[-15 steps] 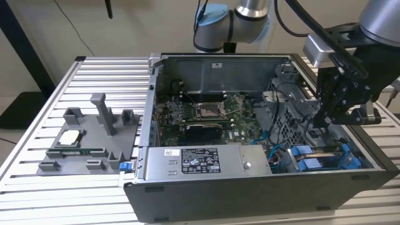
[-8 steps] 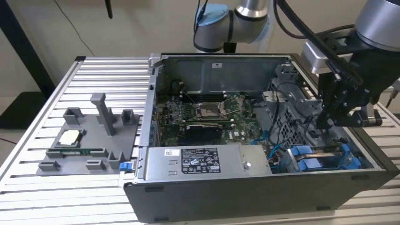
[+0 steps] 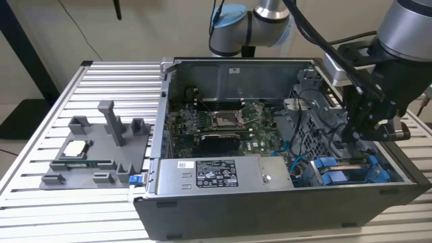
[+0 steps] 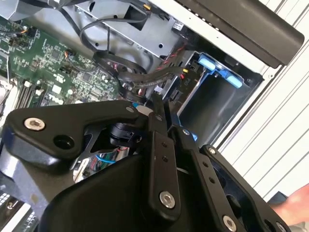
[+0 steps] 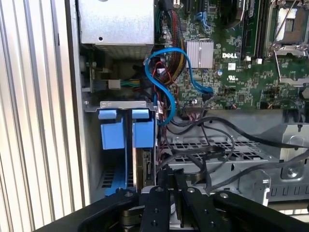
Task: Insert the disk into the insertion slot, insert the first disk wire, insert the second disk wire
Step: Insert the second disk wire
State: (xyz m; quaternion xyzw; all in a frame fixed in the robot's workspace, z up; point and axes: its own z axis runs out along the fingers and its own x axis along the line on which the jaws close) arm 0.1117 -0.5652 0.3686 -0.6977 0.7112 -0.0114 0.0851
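Slatted metal table [image 3: 40, 167] carries an open grey computer case [image 3: 270, 212]; the black gripper [image 5: 175, 193], fingers clenched together, hangs just above the blue-railed insertion slot [image 5: 126, 140].

surface: desk [image 3: 101, 81], ribbed silver slats | on it, the exterior view's left: grey fixture plate [image 3: 94, 152] with upright posts, lying flat | on it, centre to the exterior view's right: open computer case [image 3: 270, 212], just beside the plate
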